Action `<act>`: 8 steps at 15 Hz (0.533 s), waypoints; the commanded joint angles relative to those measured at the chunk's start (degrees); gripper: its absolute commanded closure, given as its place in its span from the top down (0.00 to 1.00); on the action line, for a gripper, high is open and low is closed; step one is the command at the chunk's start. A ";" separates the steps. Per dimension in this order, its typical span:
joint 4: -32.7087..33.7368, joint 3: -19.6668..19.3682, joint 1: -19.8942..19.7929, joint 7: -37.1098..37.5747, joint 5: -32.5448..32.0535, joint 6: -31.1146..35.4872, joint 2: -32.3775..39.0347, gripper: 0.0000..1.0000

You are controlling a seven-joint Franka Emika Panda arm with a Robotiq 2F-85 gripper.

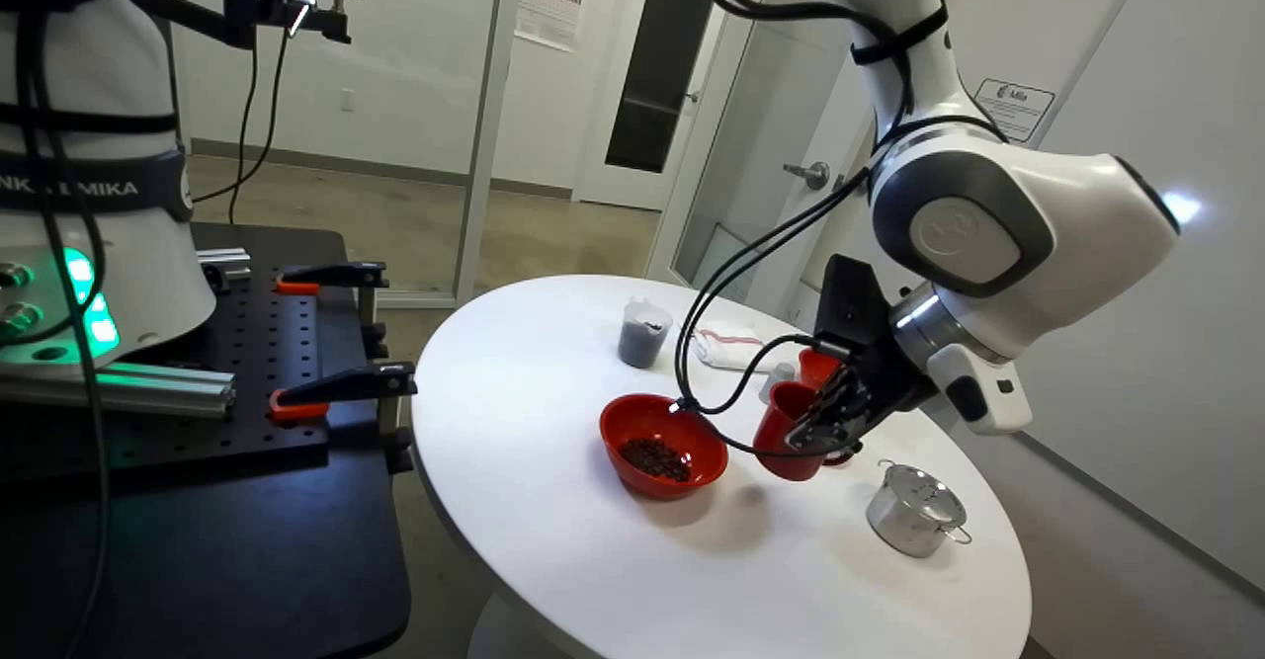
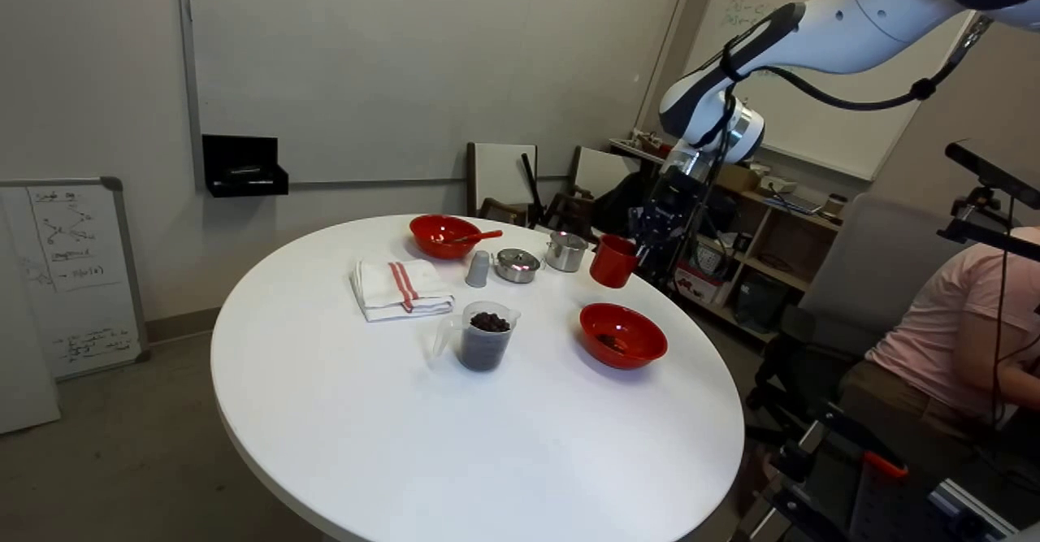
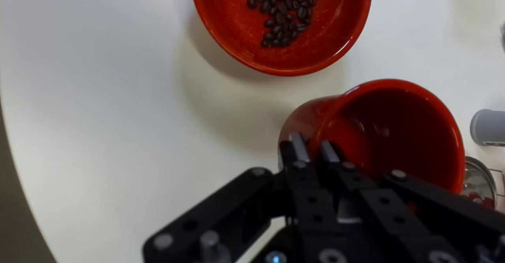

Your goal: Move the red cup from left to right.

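The glossy red cup [image 1: 774,439] hangs above the white table, with its shadow on the table apart from it. It also shows in an exterior view [image 2: 611,264] and in the wrist view [image 3: 410,137], where I see into its open mouth. My gripper [image 3: 314,149] is shut on the cup's wall at the rim, one finger inside and one outside. The gripper also shows in both exterior views [image 1: 812,432] [image 2: 639,253]. The cup is roughly upright. No contents show in the part of the cup's inside that I see.
A red bowl [image 2: 650,343] with dark beans stands close beside the cup, also in the wrist view [image 3: 327,54]. A metal pot [image 2: 566,253], a lidded pot [image 2: 517,266], a grey cup [image 2: 478,270], a red bowl with a spoon [image 2: 431,241], a towel [image 2: 422,286] and a bean-filled measuring cup [image 2: 483,351] stand around.
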 commanded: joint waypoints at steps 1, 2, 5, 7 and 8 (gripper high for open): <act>1.34 -0.32 0.75 4.51 2.00 1.31 3.02 0.03; 1.70 -0.51 0.52 5.86 2.38 1.29 3.94 0.03; 2.66 -0.83 -0.04 8.68 2.99 0.79 6.60 0.03; 3.48 -0.82 -0.31 10.01 3.16 0.38 8.15 0.03; 3.78 -0.78 -0.38 10.51 3.24 0.30 8.66 0.02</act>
